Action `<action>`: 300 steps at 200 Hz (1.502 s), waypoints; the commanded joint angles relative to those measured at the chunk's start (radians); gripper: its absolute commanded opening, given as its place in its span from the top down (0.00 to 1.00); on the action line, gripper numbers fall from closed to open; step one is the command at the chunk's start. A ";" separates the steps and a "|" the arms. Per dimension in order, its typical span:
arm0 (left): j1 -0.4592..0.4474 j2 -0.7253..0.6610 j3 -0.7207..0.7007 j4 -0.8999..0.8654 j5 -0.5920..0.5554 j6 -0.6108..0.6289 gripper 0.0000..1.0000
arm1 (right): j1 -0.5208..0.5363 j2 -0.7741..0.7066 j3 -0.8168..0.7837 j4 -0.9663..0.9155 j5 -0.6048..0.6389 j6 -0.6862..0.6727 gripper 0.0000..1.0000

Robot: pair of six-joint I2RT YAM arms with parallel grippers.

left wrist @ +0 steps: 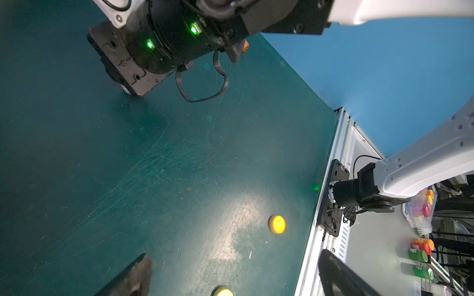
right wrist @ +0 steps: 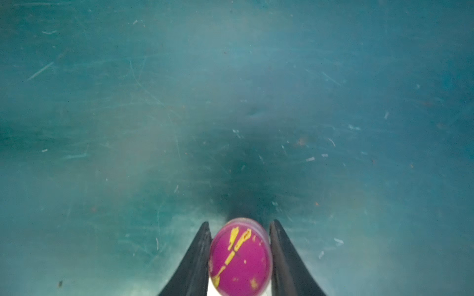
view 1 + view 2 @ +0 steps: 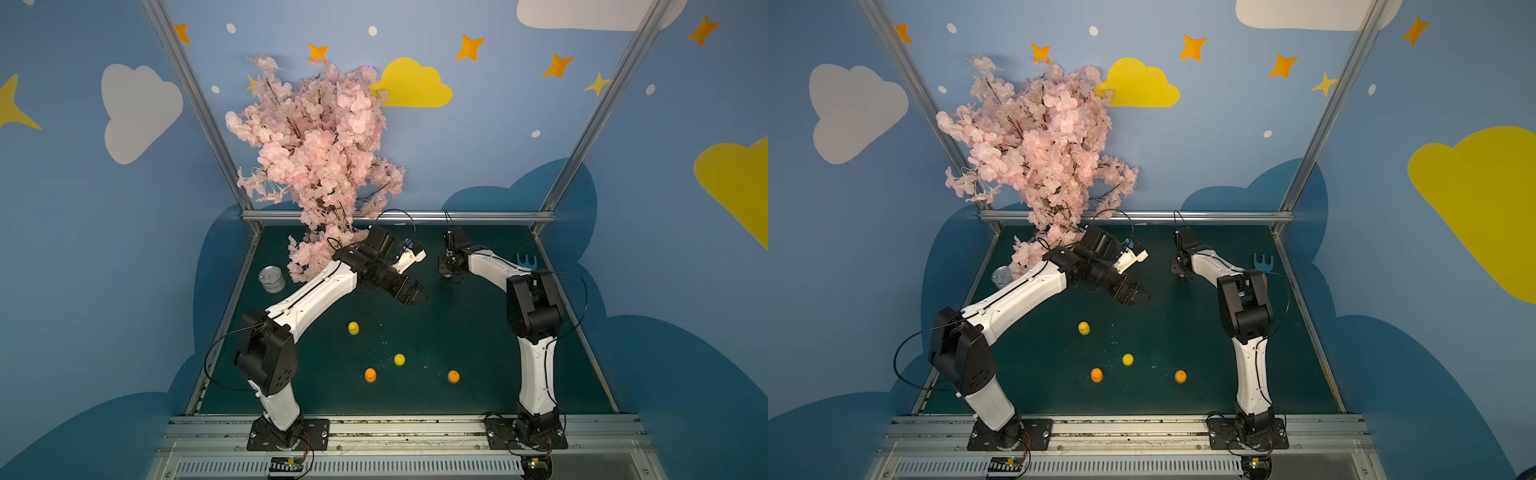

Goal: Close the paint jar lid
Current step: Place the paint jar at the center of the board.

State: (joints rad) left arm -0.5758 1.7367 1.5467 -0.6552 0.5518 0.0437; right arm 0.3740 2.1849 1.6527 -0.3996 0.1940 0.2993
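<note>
Green mat (image 2: 230,77); magenta lid (image 2: 239,258) clamped between right fingers (image 2: 197,261).

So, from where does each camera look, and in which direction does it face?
Top views: high above the robot's bases, facing down and forward over the green mat; left arm and right arm show whole.
Left wrist: on the left arm, facing across the mat toward the right arm's base; the left gripper shows, open.
Right wrist: on the right arm, facing down at the mat; the right gripper holds a magenta paint jar.
Shared: top and left wrist views show the right arm's base.
</note>
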 commanded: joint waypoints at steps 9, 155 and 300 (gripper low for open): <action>0.000 -0.006 0.011 0.000 0.024 0.002 0.00 | 0.002 0.033 0.050 -0.074 0.007 0.003 1.00; -0.004 -0.004 0.006 0.002 0.046 0.007 0.00 | 0.006 0.022 0.033 -0.064 0.029 0.010 0.64; -0.010 0.006 0.007 0.011 0.047 0.000 0.00 | 0.006 -0.036 -0.060 0.030 0.024 0.007 0.46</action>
State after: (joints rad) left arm -0.5835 1.7367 1.5467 -0.6498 0.5777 0.0437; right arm 0.3767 2.1990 1.6474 -0.4183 0.2115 0.3099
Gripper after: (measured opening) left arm 0.999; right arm 0.519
